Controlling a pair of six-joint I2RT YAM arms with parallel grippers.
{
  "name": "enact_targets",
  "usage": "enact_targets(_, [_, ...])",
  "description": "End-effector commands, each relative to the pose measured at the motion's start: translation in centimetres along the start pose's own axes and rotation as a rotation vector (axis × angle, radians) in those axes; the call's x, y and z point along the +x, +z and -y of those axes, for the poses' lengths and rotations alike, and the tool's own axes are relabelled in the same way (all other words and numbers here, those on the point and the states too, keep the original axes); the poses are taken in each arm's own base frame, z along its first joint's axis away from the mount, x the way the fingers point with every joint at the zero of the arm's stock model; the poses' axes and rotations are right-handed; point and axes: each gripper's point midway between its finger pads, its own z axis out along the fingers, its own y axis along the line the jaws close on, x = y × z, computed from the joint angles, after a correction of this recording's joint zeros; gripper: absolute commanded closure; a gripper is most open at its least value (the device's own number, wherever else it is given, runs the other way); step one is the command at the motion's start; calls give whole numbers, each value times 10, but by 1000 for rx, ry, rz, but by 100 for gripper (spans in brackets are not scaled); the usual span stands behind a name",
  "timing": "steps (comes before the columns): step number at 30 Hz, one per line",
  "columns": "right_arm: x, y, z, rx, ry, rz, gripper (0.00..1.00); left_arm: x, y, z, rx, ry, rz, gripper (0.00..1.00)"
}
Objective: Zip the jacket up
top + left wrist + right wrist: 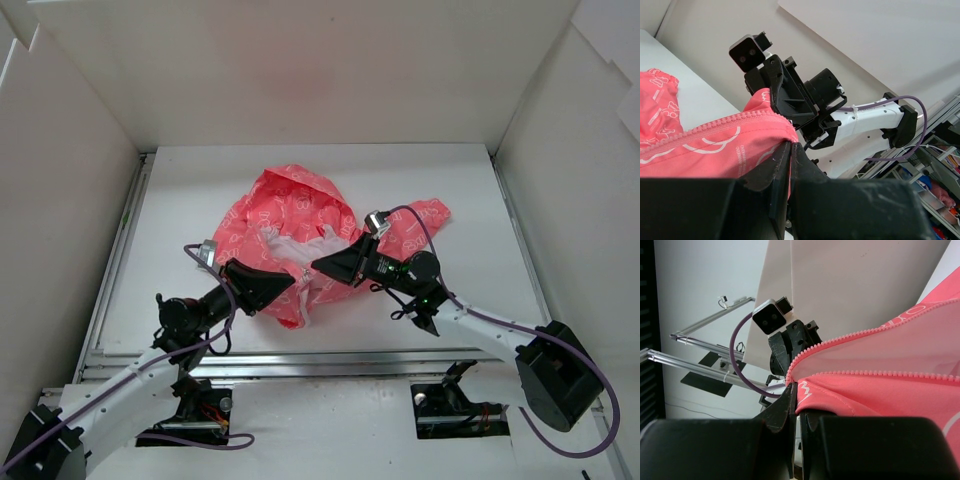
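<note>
The coral-pink jacket (296, 212) with white print lies bunched in the middle of the white table, its white lining showing at the open front. My left gripper (291, 284) is shut on the jacket's lower front edge; the left wrist view shows pink fabric (715, 145) with its zipper teeth pinched between the left gripper's (791, 145) jaws. Facing it from the right, my right gripper (319, 263) is shut on the opposite front edge. In the right wrist view the fabric (880, 390) and a row of zipper teeth run out of the right gripper's (797, 389) jaws. The two grippers sit close together. The slider is hidden.
White walls (70, 200) enclose the table on the left, back and right. A metal rail (330, 352) runs along the near edge. Each wrist view shows the other arm (790, 95) (785, 347) close ahead.
</note>
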Motion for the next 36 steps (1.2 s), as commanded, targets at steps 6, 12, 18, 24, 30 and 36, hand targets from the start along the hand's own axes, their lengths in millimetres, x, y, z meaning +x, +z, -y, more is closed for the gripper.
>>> enact_targets(6, [3, -10, -71, -273, -190, -4, 100, -24, 6, 35, 136, 70, 66, 100])
enact_targets(12, [6, -13, -78, -292, -202, -10, 100, -25, 6, 30, 124, 59, 74, 100])
enact_targets(18, [8, -16, -79, -295, -210, -9, 100, -27, 4, 29, 116, 63, 82, 100])
enact_targets(24, [7, -15, -81, -301, -215, -10, 100, -27, 4, 29, 125, 57, 78, 100])
enact_targets(30, [7, -14, -82, -308, -213, -11, 100, -24, 6, 27, 127, 46, 67, 100])
enact_targets(36, [6, -14, -82, -307, -214, -9, 100, -23, 6, 25, 127, 42, 62, 100])
